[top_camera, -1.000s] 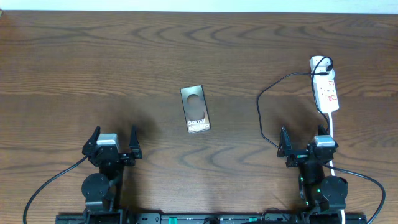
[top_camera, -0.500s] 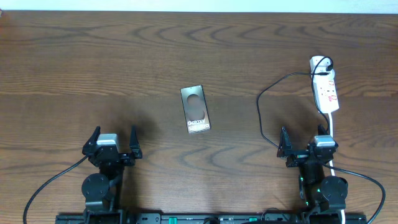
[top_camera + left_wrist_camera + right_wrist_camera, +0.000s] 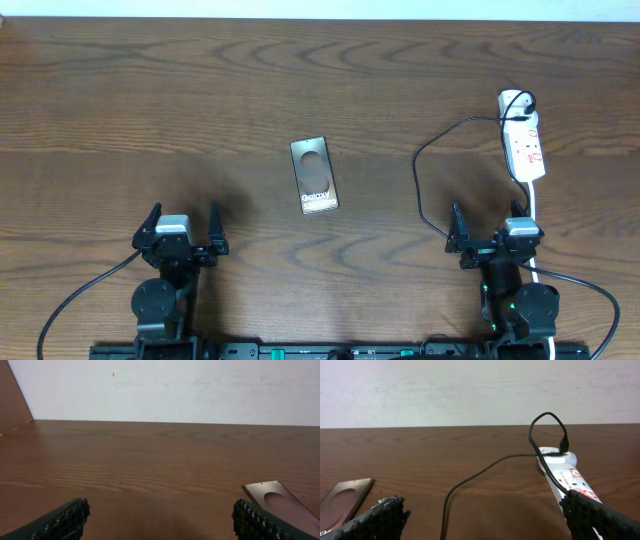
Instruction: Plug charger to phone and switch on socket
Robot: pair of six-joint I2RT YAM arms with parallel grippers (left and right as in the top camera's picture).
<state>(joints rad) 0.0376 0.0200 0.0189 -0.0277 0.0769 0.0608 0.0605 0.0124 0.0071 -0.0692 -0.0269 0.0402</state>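
Note:
The phone (image 3: 314, 176) lies flat at the table's centre, "Galaxy" lettering up. It also shows at the right edge of the left wrist view (image 3: 286, 506) and at the left edge of the right wrist view (image 3: 344, 498). The socket (image 3: 525, 146) is a white strip at the far right (image 3: 568, 478). The charger's white adapter (image 3: 515, 100) sits in its far end. The black charger cable (image 3: 418, 172) loops left and then back toward my right gripper (image 3: 490, 232); its plug tip is hidden. The cable (image 3: 470, 477) runs below that gripper's open fingers (image 3: 485, 516). My left gripper (image 3: 183, 224) stands open over bare wood (image 3: 160, 521).
The socket's thick white cord (image 3: 536, 200) runs toward the near edge, just right of my right gripper. A white wall (image 3: 170, 390) rises behind the table's far edge.

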